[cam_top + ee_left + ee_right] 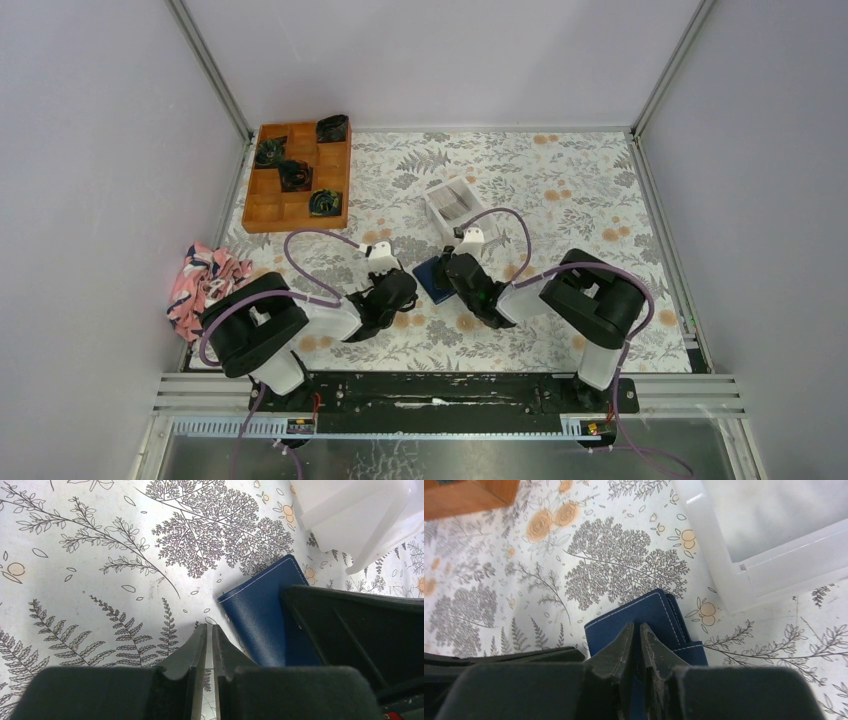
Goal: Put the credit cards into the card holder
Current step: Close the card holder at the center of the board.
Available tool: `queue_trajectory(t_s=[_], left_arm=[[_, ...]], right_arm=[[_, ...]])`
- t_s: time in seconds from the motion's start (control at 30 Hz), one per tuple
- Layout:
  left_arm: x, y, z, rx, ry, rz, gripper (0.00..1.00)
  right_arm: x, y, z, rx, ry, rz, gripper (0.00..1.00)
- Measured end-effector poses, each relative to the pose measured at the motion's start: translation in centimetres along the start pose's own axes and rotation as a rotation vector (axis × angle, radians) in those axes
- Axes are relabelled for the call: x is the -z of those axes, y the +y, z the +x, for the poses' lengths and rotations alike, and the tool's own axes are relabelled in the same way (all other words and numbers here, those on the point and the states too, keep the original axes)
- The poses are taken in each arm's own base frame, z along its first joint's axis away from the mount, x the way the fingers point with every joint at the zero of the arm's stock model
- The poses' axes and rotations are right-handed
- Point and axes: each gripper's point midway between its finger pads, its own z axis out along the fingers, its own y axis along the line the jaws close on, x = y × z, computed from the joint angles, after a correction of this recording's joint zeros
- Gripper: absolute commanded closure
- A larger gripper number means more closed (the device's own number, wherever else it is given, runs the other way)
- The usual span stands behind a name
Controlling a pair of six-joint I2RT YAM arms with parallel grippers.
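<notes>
Wallet (644,615) looked folded, under right gripper (636,630) tips; left gripper (210,632) at its 9 o'clock. Both pincers narrow, empty. You likely needed: pin one cover, pry other slowly.

One card holder (432,279), one white box (434,211), one wooden tray (262,212), one cloth (205,280), two arms.
The single navy card holder lies between the left arm (255,335) and the right arm (595,300). The one white box just beyond it holds pale credit cards (455,200), too small to count. The one orange tray, farther beyond it and to its left, carries four dark items (295,175) in its compartments. The one pink patterned cloth lies well to its left.
</notes>
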Motion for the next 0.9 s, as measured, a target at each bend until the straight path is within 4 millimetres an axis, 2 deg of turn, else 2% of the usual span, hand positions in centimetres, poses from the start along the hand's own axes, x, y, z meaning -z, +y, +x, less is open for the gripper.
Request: queue_trajectory(t_s=[0.47, 0.6, 0.9], left_arm=[[-0.3, -0.9, 0.3, 0.031, 0.017, 0.022, 0.86], [-0.3, -0.9, 0.3, 0.035, 0.017, 0.022, 0.86], [0.4, -1.2, -0.5, 0.045, 0.011, 0.032, 0.86]], right_arm=[[-1.3, 0.8, 0.6, -0.168, -0.124, -0.042, 0.85], [-1.1, 1.0, 0.1, -0.183, -0.137, -0.05, 0.84], [-0.9, 1.9, -0.8, 0.021, -0.056, -0.01, 0.74]])
